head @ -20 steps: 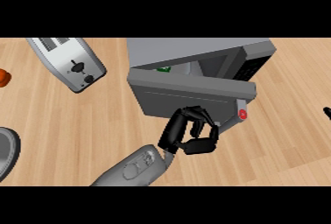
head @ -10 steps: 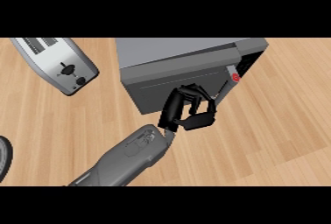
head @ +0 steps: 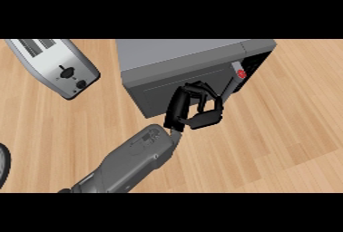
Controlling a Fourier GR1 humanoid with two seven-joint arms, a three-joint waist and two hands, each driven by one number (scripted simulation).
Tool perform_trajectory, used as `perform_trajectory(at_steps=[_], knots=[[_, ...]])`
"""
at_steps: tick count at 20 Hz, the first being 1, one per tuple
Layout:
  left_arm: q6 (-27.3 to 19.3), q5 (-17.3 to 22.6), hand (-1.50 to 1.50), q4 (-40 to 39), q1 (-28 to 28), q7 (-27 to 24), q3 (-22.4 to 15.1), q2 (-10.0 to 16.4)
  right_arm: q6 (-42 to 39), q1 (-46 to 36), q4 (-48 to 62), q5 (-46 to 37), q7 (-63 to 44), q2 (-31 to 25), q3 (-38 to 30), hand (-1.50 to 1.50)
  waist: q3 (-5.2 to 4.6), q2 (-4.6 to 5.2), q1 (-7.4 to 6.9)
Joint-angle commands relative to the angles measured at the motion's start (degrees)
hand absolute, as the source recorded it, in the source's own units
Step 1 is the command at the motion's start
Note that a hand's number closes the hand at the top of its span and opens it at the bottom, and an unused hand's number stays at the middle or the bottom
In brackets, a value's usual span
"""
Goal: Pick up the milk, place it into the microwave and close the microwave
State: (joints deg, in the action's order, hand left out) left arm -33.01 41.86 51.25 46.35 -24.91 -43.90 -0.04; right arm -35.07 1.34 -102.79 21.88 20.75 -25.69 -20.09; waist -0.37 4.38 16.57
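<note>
Head view: left hand [head: 195, 108], black, fingers curled in and closing on nothing I can make out, fingertips up against the microwave door [head: 157, 90]. Door is a flat grey panel, stiff and hinged. It looks fully shut at its two o'clock edge, beside the red button [head: 241, 75], and is best pushed near that free edge. No milk in sight. It is probably inside the microwave [head: 181, 52], but the door hides it; if a carton, light, sloshy, taken round the middle. Boxy metal toaster [head: 59, 68] at ten o'clock. Pale wood-grain bench [head: 275, 136] all round. No right hand in frame.
</note>
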Motion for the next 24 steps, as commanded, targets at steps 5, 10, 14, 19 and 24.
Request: perform_trajectory(at_steps=[5, 10, 14, 19, 24], knots=[[1.09, 3.86, 1.5, -4.27, 5.3, -3.79, 3.12, 0.04, -0.03, -2.72, 1.51, 2.74, -2.19, -2.84, -1.89, -1.5, 0.05, 0.52, 0.43], [0.97, 5.95, 1.5, -4.91, 5.76, -5.32, 2.87, 0.04, -0.34, -3.94, 3.03, 3.39, -2.88, -4.62, -2.99, -1.5, 0.15, 0.8, 0.77], [1.47, 6.8, 1.5, -5.94, 6.08, -6.99, 2.66, 0.04, 0.15, -5.3, 3.78, 4.5, -3.27, -5.64, -4.32, -1.5, 0.13, 0.76, 0.6], [1.51, 8.28, 1.5, -6.56, 6.14, -8.49, 1.63, 0.04, -0.14, -6.7, 4.8, 4.78, -3.68, -7.61, -5.42, -1.5, 0.16, 0.89, 0.98], [1.24, 9.43, 1.5, -7.15, 6.58, -10.07, 1.34, 0.04, -0.26, -7.7, 6.43, 4.98, -3.65, -8.78, -6.37, -1.5, 0.29, 1.3, 1.05]])
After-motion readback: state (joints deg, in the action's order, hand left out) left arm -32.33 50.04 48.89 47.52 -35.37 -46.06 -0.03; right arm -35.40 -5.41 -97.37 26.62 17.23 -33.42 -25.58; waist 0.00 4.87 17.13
